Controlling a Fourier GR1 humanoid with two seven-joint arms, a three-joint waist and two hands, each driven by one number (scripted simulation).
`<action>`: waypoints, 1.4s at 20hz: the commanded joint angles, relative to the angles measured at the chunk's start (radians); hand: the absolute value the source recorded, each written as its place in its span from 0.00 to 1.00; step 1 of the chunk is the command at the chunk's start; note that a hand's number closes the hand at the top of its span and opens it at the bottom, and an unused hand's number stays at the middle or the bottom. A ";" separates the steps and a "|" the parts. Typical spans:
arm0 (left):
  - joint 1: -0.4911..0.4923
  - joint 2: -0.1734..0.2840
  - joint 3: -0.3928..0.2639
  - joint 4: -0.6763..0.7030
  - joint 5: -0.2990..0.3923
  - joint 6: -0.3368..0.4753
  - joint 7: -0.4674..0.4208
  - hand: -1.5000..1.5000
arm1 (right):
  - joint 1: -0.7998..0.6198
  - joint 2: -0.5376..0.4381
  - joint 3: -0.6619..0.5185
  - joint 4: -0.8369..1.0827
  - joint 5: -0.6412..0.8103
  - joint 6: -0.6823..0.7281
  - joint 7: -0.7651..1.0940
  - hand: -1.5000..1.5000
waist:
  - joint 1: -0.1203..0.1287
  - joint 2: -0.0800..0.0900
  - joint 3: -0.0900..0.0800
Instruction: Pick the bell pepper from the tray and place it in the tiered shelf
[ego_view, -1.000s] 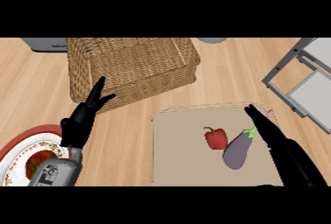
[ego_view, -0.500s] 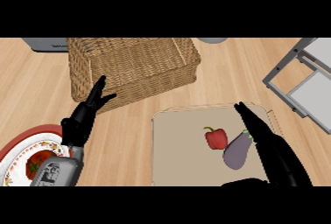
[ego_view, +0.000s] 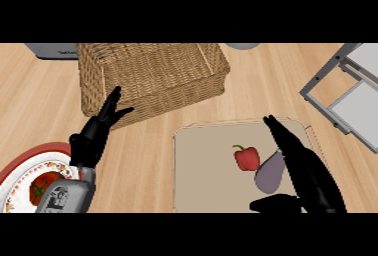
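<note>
A: Where is the bell pepper (ego_view: 247, 158) at this moment?

B: It lies on the beige tray (ego_view: 203, 170), a little right of the tray's middle. It is red with a green stem pointing up-left. Just beside it, on its right, lies a purple eggplant (ego_view: 270, 173); the two look very near or touching, I cannot tell which.

A: And the right hand (ego_view: 299, 160)?

B: It hangs above the right part of the tray, fingers straight and long, pointing toward the far edge. The thumb (ego_view: 275, 204) stands out to the left near the lower edge. The hand is open and holds nothing. It partly covers the eggplant and is beside the pepper, not on it.

A: The left hand (ego_view: 94, 137)?

B: Open also, fingers up, resting at the left, in front of the wicker basket (ego_view: 151, 75). Below it is a plate (ego_view: 23, 172) with a red rim and a tomato (ego_view: 43, 186) on it.

A: And the tiered shelf (ego_view: 347, 92)?

B: At the right edge, grey frame, well apart from the pepper.
</note>
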 joint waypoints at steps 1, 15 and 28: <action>0.030 0.021 0.026 -0.047 0.016 -0.038 0.036 0.50 | -0.008 0.029 -0.015 0.136 0.026 -0.034 -0.081 0.00 | 0.003 0.003 -0.002; 0.048 -0.039 0.025 -0.071 -0.041 -0.024 0.043 0.50 | 0.041 0.098 0.037 0.174 0.190 -0.060 -0.092 0.00 | 0.001 0.002 -0.002; -0.003 -0.075 0.040 -0.038 -0.059 -0.035 0.070 0.50 | -0.108 0.150 -0.080 0.392 0.169 -0.056 -0.190 0.00 | 0.001 0.003 -0.002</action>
